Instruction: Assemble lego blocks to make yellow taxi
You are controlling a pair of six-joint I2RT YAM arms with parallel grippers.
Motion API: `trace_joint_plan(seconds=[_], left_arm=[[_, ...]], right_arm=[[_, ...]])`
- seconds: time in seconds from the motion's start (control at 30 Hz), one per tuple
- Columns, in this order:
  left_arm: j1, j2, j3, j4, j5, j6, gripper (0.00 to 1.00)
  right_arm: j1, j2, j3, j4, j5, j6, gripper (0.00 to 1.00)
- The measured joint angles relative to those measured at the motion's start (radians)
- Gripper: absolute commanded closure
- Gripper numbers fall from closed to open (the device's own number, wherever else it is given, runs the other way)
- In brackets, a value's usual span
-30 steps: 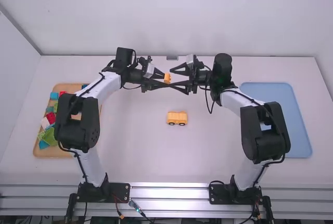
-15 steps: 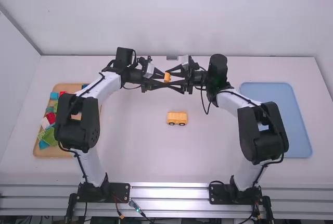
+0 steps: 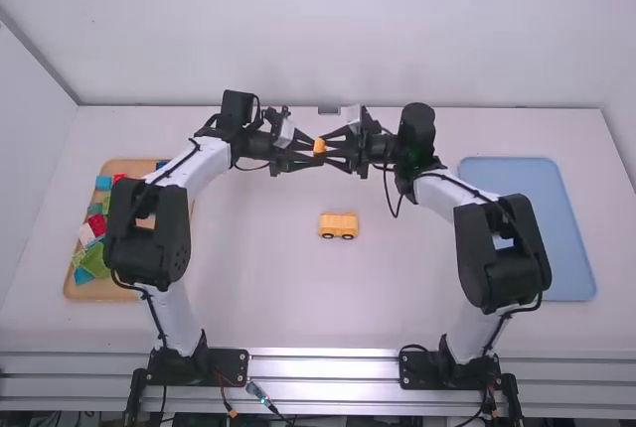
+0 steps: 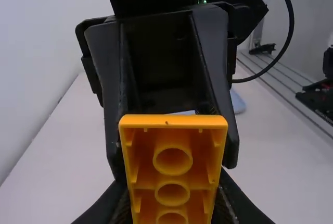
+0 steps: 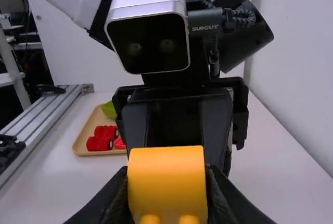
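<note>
White counter [image 3: 258, 278], pale walls around it, and the left pincer [image 3: 311, 149] and right pincer [image 3: 329, 148] are both pinching the same yellow block [image 3: 319, 147] up top. Wheeled yellow car piece [image 3: 338, 223] just sits mid-counter, wooden tray [image 3: 129, 166] of colourful bits off left, blue tray [image 3: 532, 177] off right.

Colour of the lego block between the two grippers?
Orange-yellow lego block; shows best in the left wrist view.
</note>
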Motion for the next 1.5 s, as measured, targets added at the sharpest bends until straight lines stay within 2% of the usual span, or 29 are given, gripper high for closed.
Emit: trace_joint_plan(seconds=[0.03,0.07,0.1,0.13,0.33,0.4,0.47,0.57,0.6,0.67,0.77,0.97,1.0,1.03,1.1,1.2,1.3,1.5], left_arm=[[0.000,0.000,0.000,0.000,0.000,0.000,0.78],[0.000,0.000,0.000,0.001,0.002,-0.003,0.68],[0.000,-0.001,0.000,0.004,0.003,-0.001,0.30],[0.000,-0.001,0.000,0.005,0.002,0.002,0.01],[0.000,-0.002,0.000,-0.013,-0.015,0.003,0.01],[0.000,-0.002,0.000,-0.030,-0.072,-0.027,0.01],[0.000,-0.002,0.000,-0.048,-0.138,-0.062,0.01],[0.000,-0.002,0.000,-0.111,-0.329,-0.140,0.01],[0.000,-0.002,0.000,-0.115,-0.347,-0.147,0.01],[0.000,-0.002,0.000,-0.167,-0.487,-0.185,0.01],[0.000,-0.002,0.000,-0.217,-0.615,-0.207,0.01],[0.000,-0.002,0.000,-0.246,-0.809,-0.226,0.01],[0.000,-0.002,0.000,-0.246,-0.809,-0.226,0.01],[0.000,-0.002,0.000,-0.244,-0.840,-0.229,0.01],[0.000,-0.002,0.000,-0.237,-0.859,-0.228,0.01],[0.000,-0.002,0.000,-0.227,-0.877,-0.229,0.01],[0.000,-0.002,0.000,-0.227,-0.882,-0.229,0.01],[0.000,-0.002,0.000,-0.228,-0.890,-0.256,0.01]], right_arm=[[0.000,0.000,0.000,0.002,0.002,-0.001,0.74],[0.000,0.000,0.000,0.005,0.000,-0.003,0.75],[0.000,0.000,0.000,0.008,0.003,-0.003,0.75],[0.000,0.000,0.000,0.009,0.002,0.001,0.75],[-0.003,0.000,0.000,0.011,0.001,0.016,0.78],[-0.012,0.000,0.000,-0.018,0.003,0.017,0.92],[-0.027,0.000,0.000,-0.088,0.029,0.014,0.92],[-0.079,0.000,0.002,-0.335,0.172,-0.040,0.92],[-0.084,0.000,0.002,-0.359,0.189,-0.049,0.92],[-0.113,0.000,0.002,-0.540,0.333,-0.115,0.92],[-0.123,-0.002,0.002,-0.715,0.480,-0.206,0.93],[-0.094,-0.093,0.001,-1.151,0.821,-0.474,0.93],[-0.094,-0.093,0.001,-1.151,0.821,-0.474,0.93],[-0.070,-0.128,0.002,-1.254,0.909,-0.555,0.93],[-0.037,-0.150,0.003,-1.362,0.990,-0.649,0.93],[0.015,-0.148,0.003,-1.443,1.071,-0.771,0.93],[0.055,-0.138,0.003,-1.445,1.125,-0.846,0.94],[0.074,-0.115,0.003,-1.444,1.204,-0.914,0.94]])
